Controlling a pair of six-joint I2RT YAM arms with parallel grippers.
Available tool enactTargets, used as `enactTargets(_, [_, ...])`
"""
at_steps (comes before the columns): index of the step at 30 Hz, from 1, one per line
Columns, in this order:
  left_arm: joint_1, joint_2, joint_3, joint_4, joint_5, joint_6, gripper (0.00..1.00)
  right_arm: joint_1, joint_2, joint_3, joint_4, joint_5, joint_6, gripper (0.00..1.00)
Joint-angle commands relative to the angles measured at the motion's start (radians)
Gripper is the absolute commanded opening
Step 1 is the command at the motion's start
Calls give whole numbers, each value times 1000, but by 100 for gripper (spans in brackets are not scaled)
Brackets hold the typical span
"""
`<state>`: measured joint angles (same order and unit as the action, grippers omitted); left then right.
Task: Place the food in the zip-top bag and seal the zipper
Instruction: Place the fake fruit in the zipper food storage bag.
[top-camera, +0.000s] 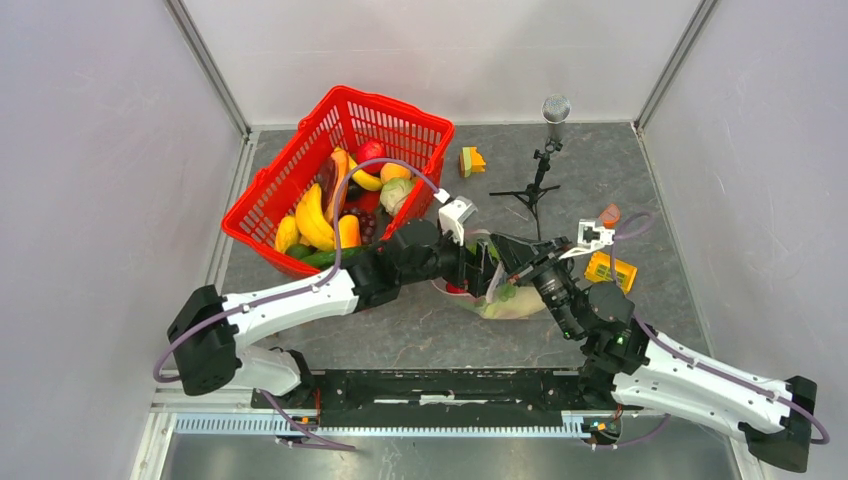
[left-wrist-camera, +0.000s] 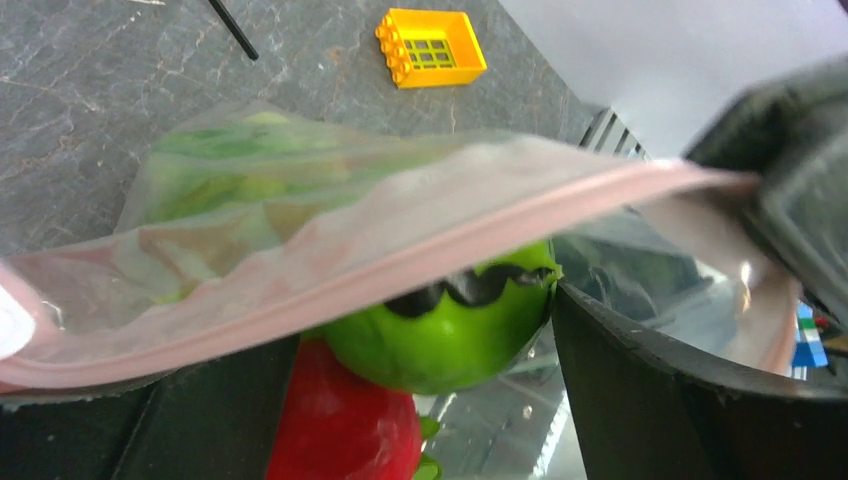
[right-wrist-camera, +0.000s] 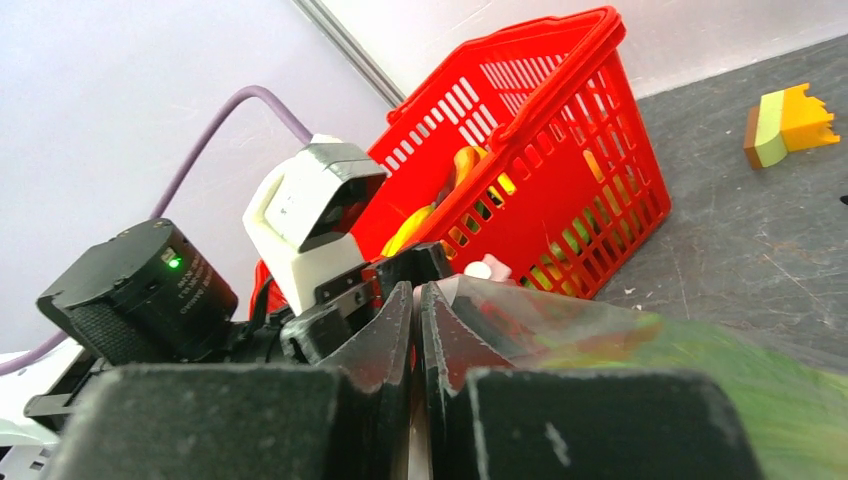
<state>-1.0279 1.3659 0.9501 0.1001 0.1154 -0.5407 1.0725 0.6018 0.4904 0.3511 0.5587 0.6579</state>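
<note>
The clear zip-top bag (top-camera: 515, 303) lies at the table's middle with green lettuce (left-wrist-camera: 225, 160) inside. Its pink zipper (left-wrist-camera: 400, 265) runs across the left wrist view, with the mouth held apart. My right gripper (right-wrist-camera: 415, 290) is shut on the bag's mouth edge, thin film pinched between its jaws. My left gripper (left-wrist-camera: 420, 340) is open at the mouth. A round green food piece (left-wrist-camera: 450, 335) and a red one (left-wrist-camera: 340, 425) sit between its fingers; the green one touches the right finger (left-wrist-camera: 650, 400). More food, with bananas (top-camera: 312, 215), fills the basket.
The red mesh basket (top-camera: 398, 107) stands at the back left, just behind my left arm. A yellow block (top-camera: 610, 268) lies right of the bag, an orange-and-green block (top-camera: 471, 160) by the basket, and a small microphone stand (top-camera: 540, 170) behind the grippers.
</note>
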Motion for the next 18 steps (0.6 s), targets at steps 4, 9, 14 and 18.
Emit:
enactTargets(4, [-8,-105,73,-148,29,104,100,4,-49,10,-19,96,-12,9])
enactTargets(9, [-7,-158,100,-187,27,124,100,4,-59,15,-50,120,-30,9])
enactTargets(14, [-7,-244,109,-223,-24,158,100,3,-43,56,-46,18,-147,10])
enactTargets(18, [-5,-356,91,-288,-236,184,100,4,20,142,-108,-118,-243,10])
